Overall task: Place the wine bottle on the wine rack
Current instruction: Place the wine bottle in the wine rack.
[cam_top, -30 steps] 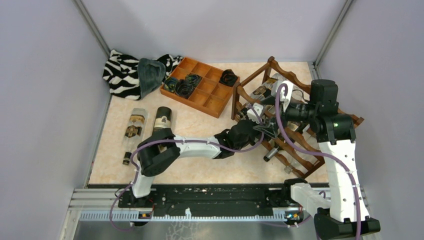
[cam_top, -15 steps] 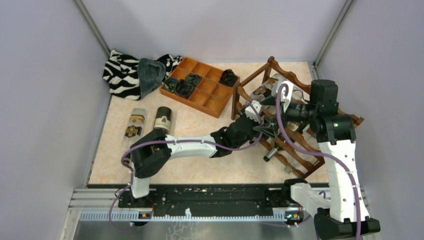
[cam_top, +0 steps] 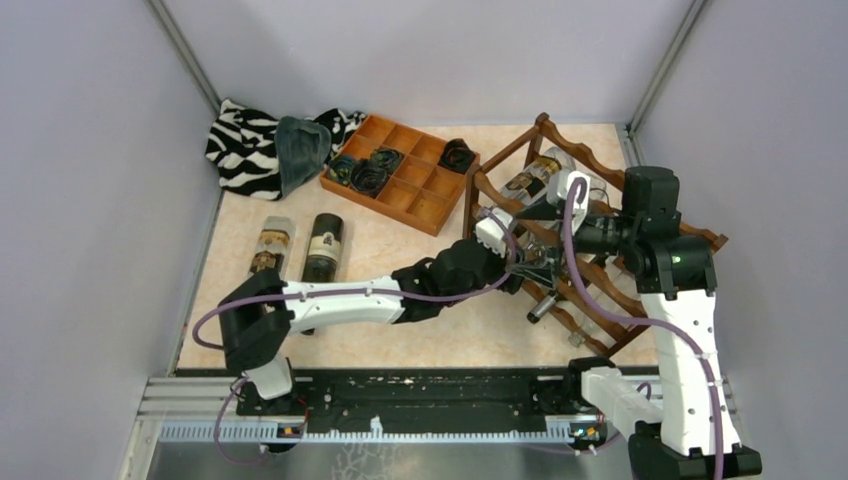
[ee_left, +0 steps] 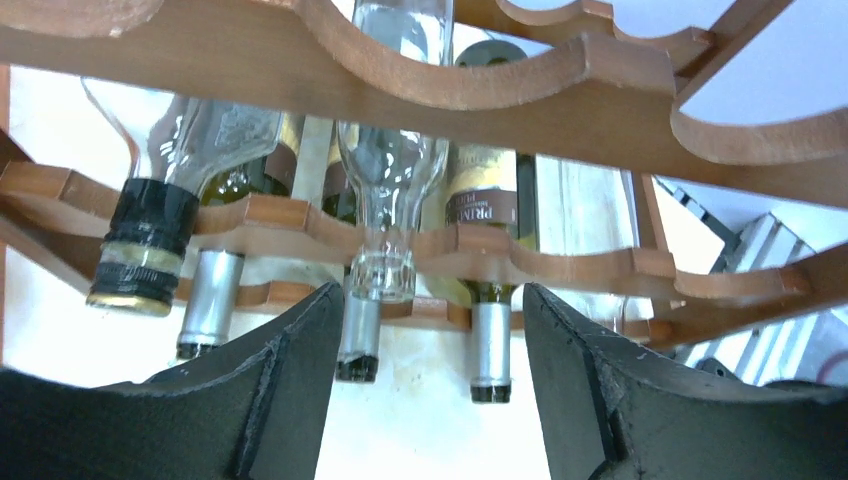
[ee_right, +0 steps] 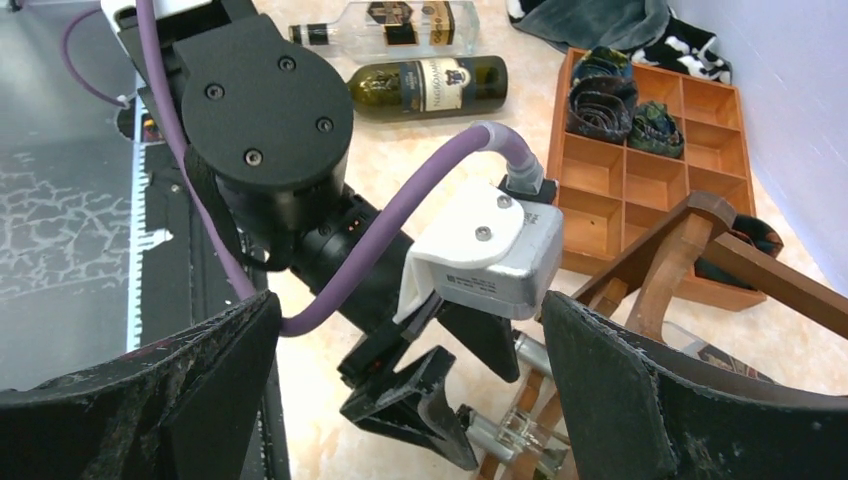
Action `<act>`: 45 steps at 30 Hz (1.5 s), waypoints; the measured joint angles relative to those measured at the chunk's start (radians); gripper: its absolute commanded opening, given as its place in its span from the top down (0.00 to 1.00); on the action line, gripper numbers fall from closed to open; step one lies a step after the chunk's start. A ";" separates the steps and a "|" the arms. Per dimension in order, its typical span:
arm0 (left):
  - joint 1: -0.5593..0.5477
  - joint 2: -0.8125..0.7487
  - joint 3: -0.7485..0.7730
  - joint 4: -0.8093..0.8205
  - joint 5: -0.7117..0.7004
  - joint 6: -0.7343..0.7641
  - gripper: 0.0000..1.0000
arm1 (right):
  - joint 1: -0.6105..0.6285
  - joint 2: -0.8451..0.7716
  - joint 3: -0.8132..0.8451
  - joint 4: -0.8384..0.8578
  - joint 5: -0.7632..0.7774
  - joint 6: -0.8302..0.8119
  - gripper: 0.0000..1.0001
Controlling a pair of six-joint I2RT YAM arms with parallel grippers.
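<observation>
Beige marbled tabletop [cam_top: 450,335], grey walls. Wine rack [ee_left: 480,75]: reddish-brown wood, wavy scalloped rails. Clear glass wine bottle [ee_left: 385,180] lies on rack, neck in rail scallop, mouth at fingertips of left gripper [ee_left: 430,300]; jaws apart, gripping nothing. Neighbouring bottle [ee_left: 490,200]: cream-and-brown label, "PRIN" legible. Right gripper [ee_right: 410,310] spread wide, empty.

1. the left arm [cam_top: 330,298] has swung its elbow out to the left and now lies flatter over the bench [cam_top: 450,335].
2. the dark bottle [cam_top: 323,245] it half covered now shows almost whole.
3. the left end effector [cam_top: 528,263] has drawn back slightly at the wine rack [cam_top: 505,155].
4. the right arm [cam_top: 690,330] has barely moved.
</observation>
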 measured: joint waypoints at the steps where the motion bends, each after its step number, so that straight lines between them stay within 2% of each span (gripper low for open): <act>1: -0.002 -0.014 -0.008 -0.009 0.005 0.003 0.28 | 0.000 -0.001 0.000 -0.004 -0.006 0.000 0.01; 3: -0.008 -0.056 -0.048 -0.022 0.013 0.008 0.28 | 0.000 -0.005 0.000 -0.011 -0.011 -0.002 0.01; 9: -0.024 -0.298 -0.219 -0.066 0.054 0.034 0.26 | -0.007 -0.016 0.000 -0.006 0.105 0.011 0.02; 12: -0.026 -0.419 -0.279 -0.092 0.060 0.050 0.18 | -0.012 -0.038 -0.006 0.027 0.224 0.072 0.01; 15: -0.026 -0.536 -0.350 -0.139 0.040 0.066 0.03 | -0.028 -0.068 -0.043 0.084 0.372 0.150 0.01; 20: -0.009 -0.653 -0.417 -0.256 0.005 0.076 0.02 | -0.064 -0.066 -0.106 0.119 0.542 0.214 0.05; 26: 0.067 -0.712 -0.442 -0.359 0.011 0.050 0.02 | -0.072 0.017 -0.142 0.105 0.644 0.217 0.16; 36: 0.109 -0.805 -0.548 -0.392 0.024 -0.004 0.01 | -0.072 0.076 -0.151 0.042 0.660 0.143 0.35; 38: 0.113 -0.817 -0.549 -0.396 0.024 -0.009 0.01 | -0.072 0.079 -0.153 0.032 0.650 0.127 0.41; 43: 0.118 -0.830 -0.549 -0.396 0.023 -0.013 0.02 | -0.072 0.091 -0.153 0.017 0.618 0.094 0.65; 45: 0.121 -0.830 -0.549 -0.397 0.022 -0.013 0.02 | -0.072 0.104 -0.152 0.011 0.596 0.085 0.68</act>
